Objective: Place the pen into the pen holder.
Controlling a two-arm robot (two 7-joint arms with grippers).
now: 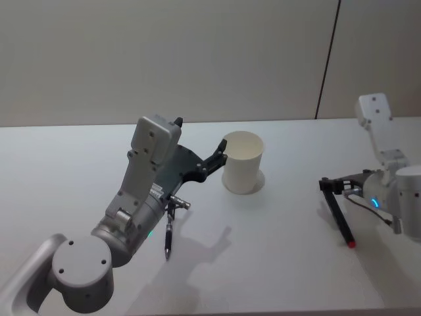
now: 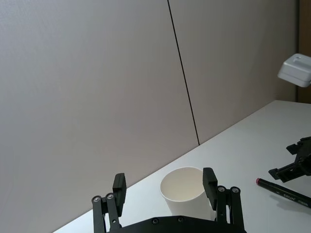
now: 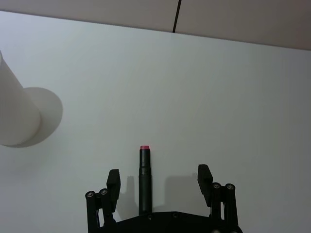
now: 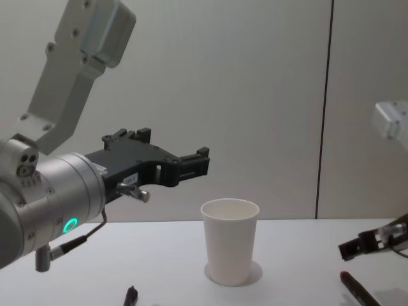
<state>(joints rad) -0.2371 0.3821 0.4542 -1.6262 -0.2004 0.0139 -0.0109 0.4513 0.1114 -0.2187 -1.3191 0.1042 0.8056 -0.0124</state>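
1. The pen (image 1: 341,220) lies at the right of the frame, well apart from the cup (image 1: 242,162) at centre.
2. The right gripper (image 3: 159,179) is spread open astride it; the left gripper (image 1: 215,158) is open too (near the cup's rim).
3. Probably light, stiff and slick: pinch mid-barrel.

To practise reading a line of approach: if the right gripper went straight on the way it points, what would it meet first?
The red-tipped pen, lying lengthwise between the open fingers of the right gripper; probably the table next, though height is unclear.

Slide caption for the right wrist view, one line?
Open right gripper straddles a red-tipped black pen lying on the white table, with the pen holder standing apart from both.
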